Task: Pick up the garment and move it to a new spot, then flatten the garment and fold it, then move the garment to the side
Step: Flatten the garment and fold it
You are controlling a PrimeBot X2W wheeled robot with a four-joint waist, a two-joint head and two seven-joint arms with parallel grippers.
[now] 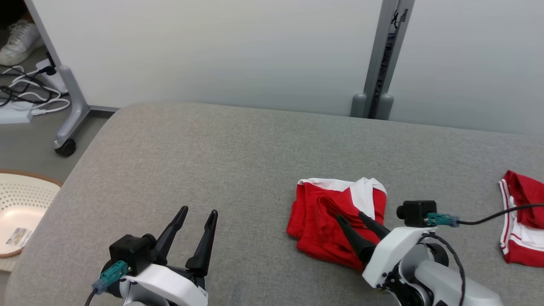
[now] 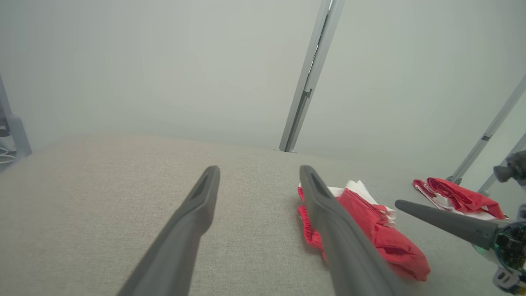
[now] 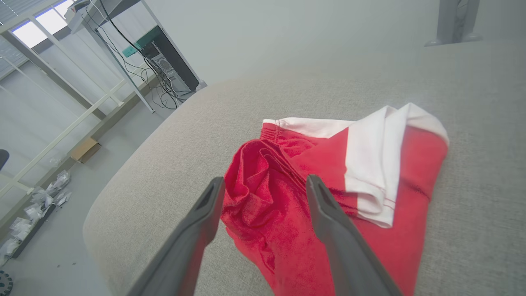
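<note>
"Garment (image 1: 312, 231) first: where is it lying?"
"On the grey tabletop (image 1: 238, 161), right of the middle and toward the near edge. It is red with white trim and sits in a bunched heap, with one white-edged flap turned over on top."
"And the right pincer (image 1: 349, 215)?"
"Open, fingers spread, gripping nothing. Its tips stand over the near part of the heap, and seen from the wrist they straddle a crumpled red ridge. Whether they touch the cloth I cannot tell."
"Why there?"
"My guess is that the ridge is the thickest handful, so it is the easy place to take hold or let go. Spread fingers suit either."
"The left pincer (image 1: 199, 210)?"
"Also open and empty, over bare tabletop on the near left, well apart from the heap. I read that as keeping clear so the right arm has room, yet ready to take a second edge."
"How far along?"
"The cloth is not yet flat, so I would say flattening and folding are not yet done. Bare tabletop to the left gives space to spread it."
"Anything in the way?"
"A second red-and-white piece (image 1: 520, 221) lies at the right edge, well apart. It should be left alone."
</note>
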